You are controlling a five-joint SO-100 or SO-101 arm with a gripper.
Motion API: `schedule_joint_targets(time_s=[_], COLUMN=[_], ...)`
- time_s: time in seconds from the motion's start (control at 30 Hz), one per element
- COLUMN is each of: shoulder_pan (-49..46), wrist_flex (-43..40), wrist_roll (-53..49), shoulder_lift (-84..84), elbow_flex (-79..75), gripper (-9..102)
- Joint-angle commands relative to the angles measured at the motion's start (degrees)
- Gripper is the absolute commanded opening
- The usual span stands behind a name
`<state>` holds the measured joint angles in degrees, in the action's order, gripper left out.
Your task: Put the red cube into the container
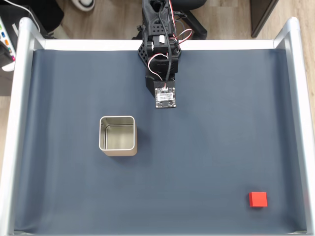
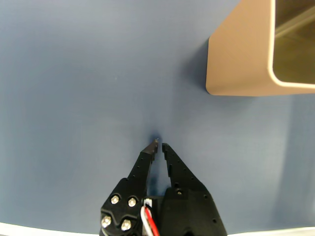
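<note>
Container (image 1: pixel 118 151) holds nothing; red cube (image 1: pixel 258 199) well apart on mat; pincer (image 2: pixel 160 144) pressed together, gripping nothing.

My arm (image 1: pixel 160 59) is folded back near its base, my gripper (image 2: pixel 160 144) pointing downward, fingertips nearly together with nothing between them
</note>
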<state>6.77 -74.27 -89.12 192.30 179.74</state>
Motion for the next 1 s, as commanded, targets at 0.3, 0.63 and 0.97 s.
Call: schedule_joint_targets(time_s=[0.3,0.63,0.97], shoulder_pan=[0.7,1.0,2.5], wrist_flex=[-0.2,-0.1,6.2], wrist_roll=[0.1,-0.3,-3.4], shoulder_lift=[0.0,0.0,0.0], elbow_flex=[-0.4,-0.4,-0.4], gripper=[0,0,0])
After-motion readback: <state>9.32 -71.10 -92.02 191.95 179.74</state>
